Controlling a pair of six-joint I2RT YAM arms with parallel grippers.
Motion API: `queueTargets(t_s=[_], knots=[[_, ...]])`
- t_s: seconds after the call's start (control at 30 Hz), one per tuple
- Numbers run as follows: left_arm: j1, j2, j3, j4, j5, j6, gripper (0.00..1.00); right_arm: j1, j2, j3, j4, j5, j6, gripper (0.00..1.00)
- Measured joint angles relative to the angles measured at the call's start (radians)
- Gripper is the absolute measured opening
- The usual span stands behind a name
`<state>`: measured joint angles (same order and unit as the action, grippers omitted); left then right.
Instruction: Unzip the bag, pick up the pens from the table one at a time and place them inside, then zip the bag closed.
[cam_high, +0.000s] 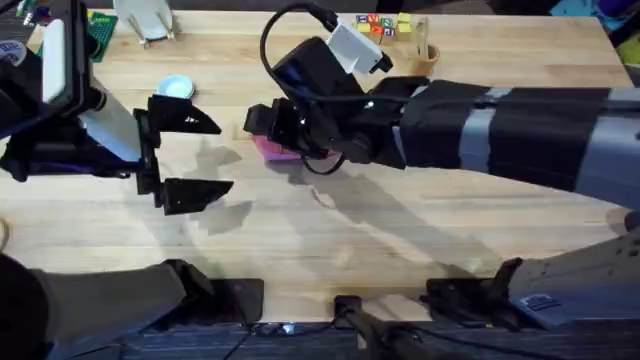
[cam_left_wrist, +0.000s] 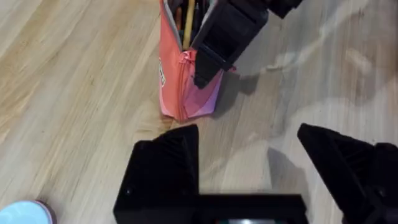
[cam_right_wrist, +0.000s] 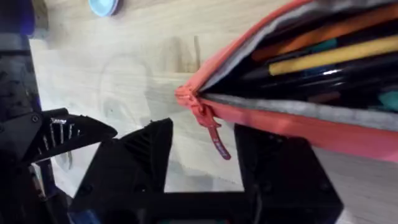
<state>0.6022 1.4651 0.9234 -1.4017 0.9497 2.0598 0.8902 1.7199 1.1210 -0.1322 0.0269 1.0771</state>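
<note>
Several pens, orange and yellow among them, lying lengthwise inside the bag, mouth unzipped, on the table centre. Zipper pull dangling at the end, just ahead of the right gripper, fingers parted, nothing held. Left gripper wide open, near, facing the bag's end.

Robotics lab bench, light butcher-block table, two black robot arms mounted at its near edge, loose cables, coloured toy blocks and clutter along the far side
</note>
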Motion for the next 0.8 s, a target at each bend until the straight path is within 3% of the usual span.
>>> queueTargets(t_s=[0.23,0.47,0.8], knots=[[0.0,0.0,0.0,0.0,0.0,0.0,0.993,0.0,0.0,0.0,0.0,0.035,0.015,0.41],[0.0,0.0,0.0,0.0,0.0,0.0,0.994,0.0,0.0,0.0,-0.002,0.056,0.038,0.053],[0.0,0.0,0.0,0.0,0.0,0.0,0.994,0.0,0.0,0.0,-0.001,0.058,0.042,0.031]])
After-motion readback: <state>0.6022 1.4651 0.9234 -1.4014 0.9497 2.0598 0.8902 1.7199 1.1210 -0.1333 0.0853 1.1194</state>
